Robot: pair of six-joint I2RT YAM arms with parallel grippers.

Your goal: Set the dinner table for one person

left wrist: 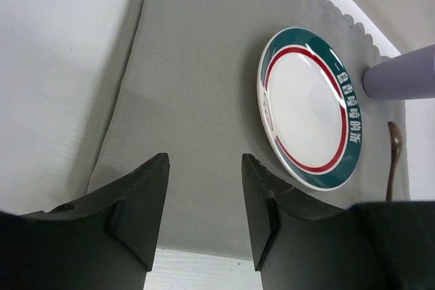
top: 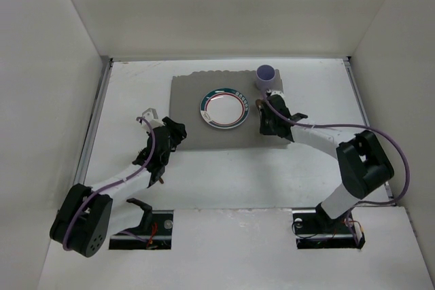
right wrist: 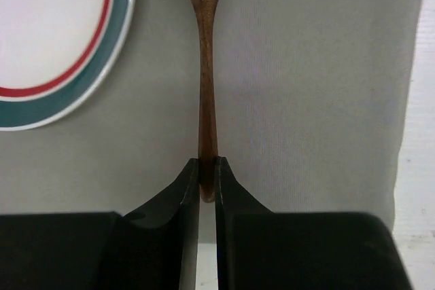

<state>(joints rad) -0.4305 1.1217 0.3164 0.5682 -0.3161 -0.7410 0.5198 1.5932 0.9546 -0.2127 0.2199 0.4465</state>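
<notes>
The white dinner table (top: 245, 174) carries a grey cloth mat (top: 187, 110) with a white plate with a green and red rim (top: 224, 108) on it. A purple cup (top: 266, 76) stands at the mat's far right corner. My right gripper (top: 265, 120) is shut on the handle end of a brown wooden spoon (right wrist: 206, 93). It holds the spoon low over the mat, just right of the plate (right wrist: 47, 45). Whether the spoon touches the mat I cannot tell. My left gripper (top: 177, 130) is open and empty over the mat's near left edge (left wrist: 197, 86).
White walls close in the table on the left, back and right. The left wrist view shows the plate (left wrist: 309, 106), the cup (left wrist: 401, 76) and the spoon (left wrist: 393, 157) to the right of its fingers. The arm bases sit at the near edge.
</notes>
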